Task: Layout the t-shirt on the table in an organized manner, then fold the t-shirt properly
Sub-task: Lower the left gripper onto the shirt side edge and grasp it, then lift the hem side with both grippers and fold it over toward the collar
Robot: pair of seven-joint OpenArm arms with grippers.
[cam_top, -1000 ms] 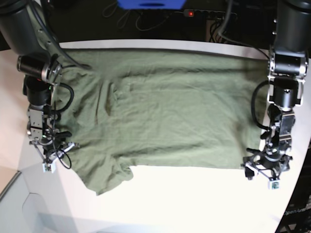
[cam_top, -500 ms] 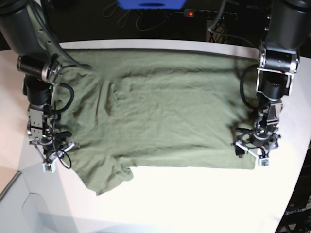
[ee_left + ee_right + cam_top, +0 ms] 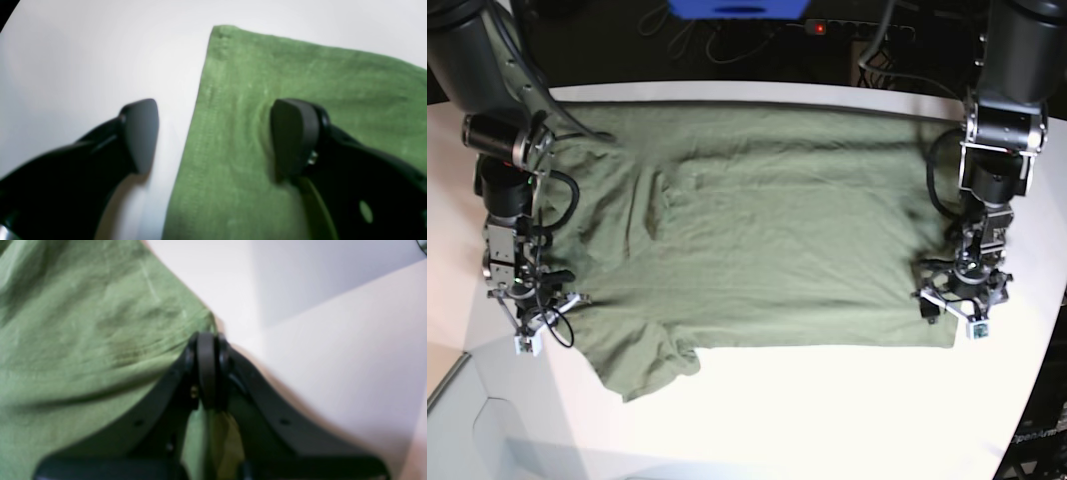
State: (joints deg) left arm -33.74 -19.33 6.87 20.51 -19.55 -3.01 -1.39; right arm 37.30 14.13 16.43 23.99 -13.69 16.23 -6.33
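Observation:
The olive-green t-shirt (image 3: 767,240) lies spread flat on the white table (image 3: 827,420), neck end toward the left and hem toward the right. My left gripper (image 3: 957,305) stands open over the hem's near corner. In the left wrist view one of its fingers (image 3: 141,133) rests over bare table (image 3: 83,50) and the other on the fabric (image 3: 300,73), with the hem edge between them. My right gripper (image 3: 527,310) is at the near sleeve on the left. Its fingertips (image 3: 207,340) are shut on the shirt's edge (image 3: 83,340), beside bare table (image 3: 317,356).
A power strip with a red light (image 3: 819,27), cables and a blue object (image 3: 737,8) sit behind the table's far edge. The table's curved edge runs close to the left arm on the right. White tabletop stretches in front of the shirt.
My left gripper has moved from the bare table beyond the shirt's corner down and inward onto the hem. The right arm has not moved.

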